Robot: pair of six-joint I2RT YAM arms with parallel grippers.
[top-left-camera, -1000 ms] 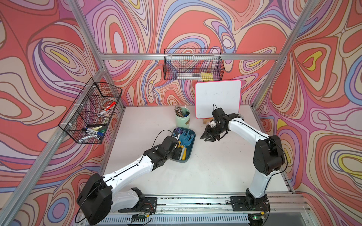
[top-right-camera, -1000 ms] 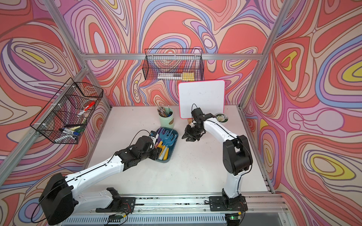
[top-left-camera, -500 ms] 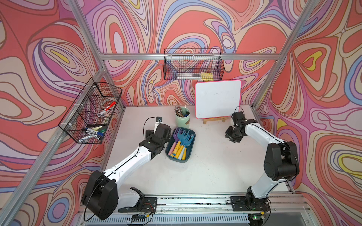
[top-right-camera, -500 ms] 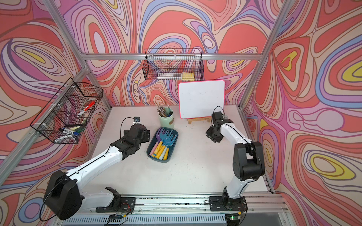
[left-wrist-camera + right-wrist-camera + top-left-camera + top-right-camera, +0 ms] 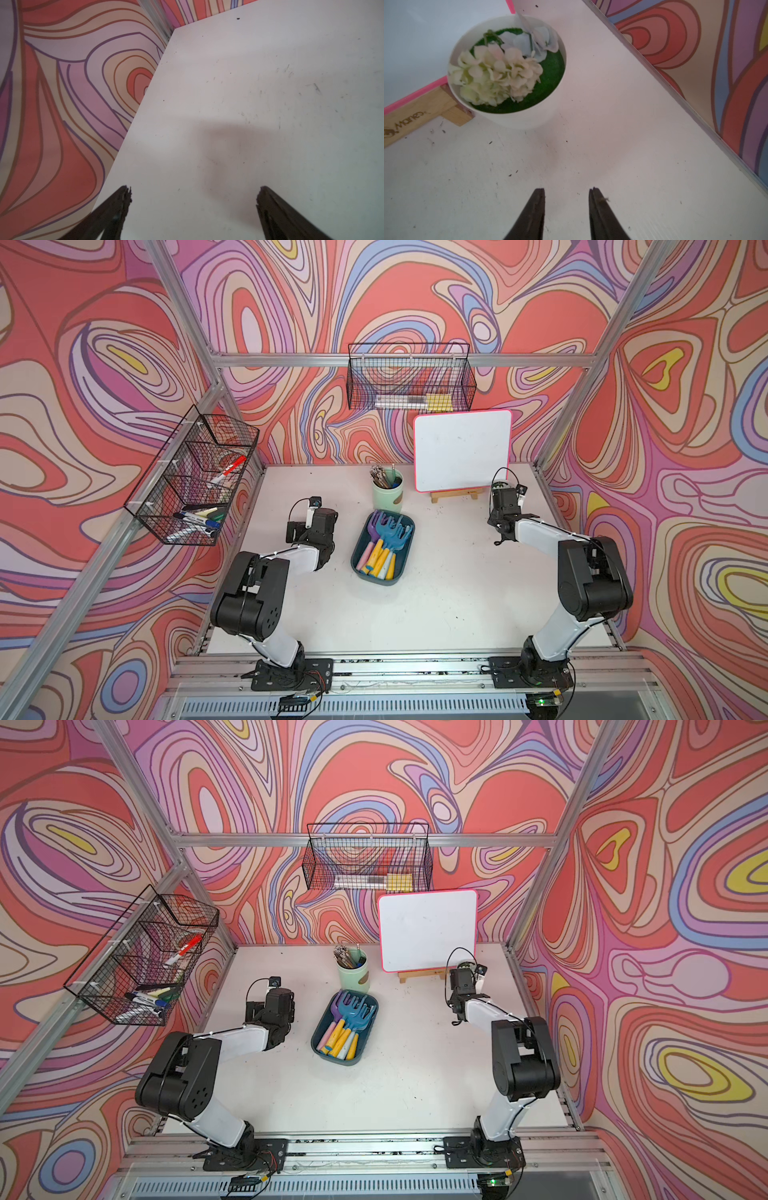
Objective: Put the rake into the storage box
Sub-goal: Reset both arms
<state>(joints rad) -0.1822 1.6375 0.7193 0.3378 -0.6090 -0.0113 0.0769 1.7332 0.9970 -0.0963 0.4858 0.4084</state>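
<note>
— Where is this job now? The table looks quiet.

— I think the placing step is finished, or nearly. The left arm is at the left side of the table, close to the wall. The right arm is at the right side, near the whiteboard. Neither one is over the box.

— And where is the box?

— The box lies in the middle of the table, just in front of the cup. In both top views the rake is inside it, with the blue head toward the cup and the handle toward us. It lies among other tools, with a purple tool touching it. I cannot tell if its teeth lean on the rim.

— Do the grippers hold something?

— No. The left gripper is spread wide, with only bare table between its fingers. The right gripper is only partly spread, and it is empty too. A flower pot stands ahead of it, clearly apart.

— So what should come next?

— In my opinion a new grasp comes next, of the flower pot. The right arm has to go to the pot, and it must keep clear of the whiteboard. If the rake head does sit on the rim, a light push inward would settle it.
</note>
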